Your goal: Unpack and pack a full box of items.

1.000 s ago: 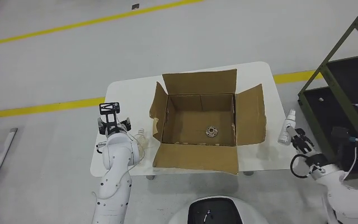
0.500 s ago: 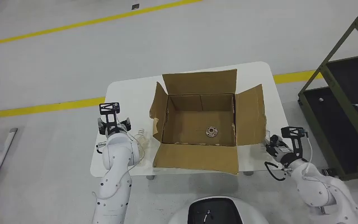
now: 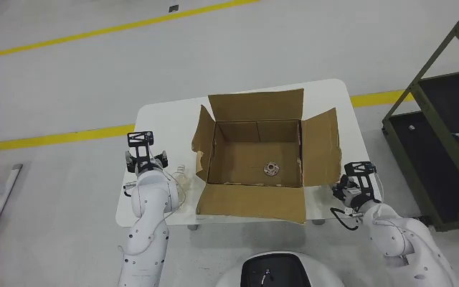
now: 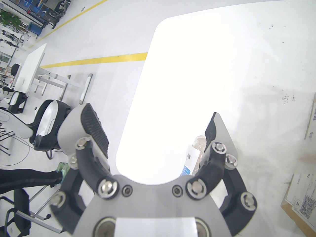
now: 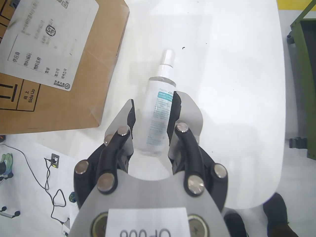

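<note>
An open cardboard box (image 3: 251, 202) stands in the middle of the white table (image 3: 168, 118), flaps spread out. A small round metal part (image 3: 271, 168) lies on its floor. My right gripper (image 3: 356, 184) hangs over the table's right front corner, just right of the box's right flap (image 5: 61, 62). It (image 5: 154, 99) is opening around a clear spray bottle (image 5: 161, 85) with a white cap pointing away from the wrist. My left gripper (image 3: 145, 147) stands open (image 4: 150, 114) over the table's left edge, with nothing between its fingers.
A small plastic-wrapped item (image 3: 180, 172) lies between the left arm and the box, seen behind a left finger (image 4: 195, 152). A green metal cart (image 3: 430, 122) stands right of the table. Bare table surface stretches behind and left of the box.
The right arm has swung in from beside the cart to the table's right front corner, carrying the spray bottle toward the box. The left arm has stayed still.
</note>
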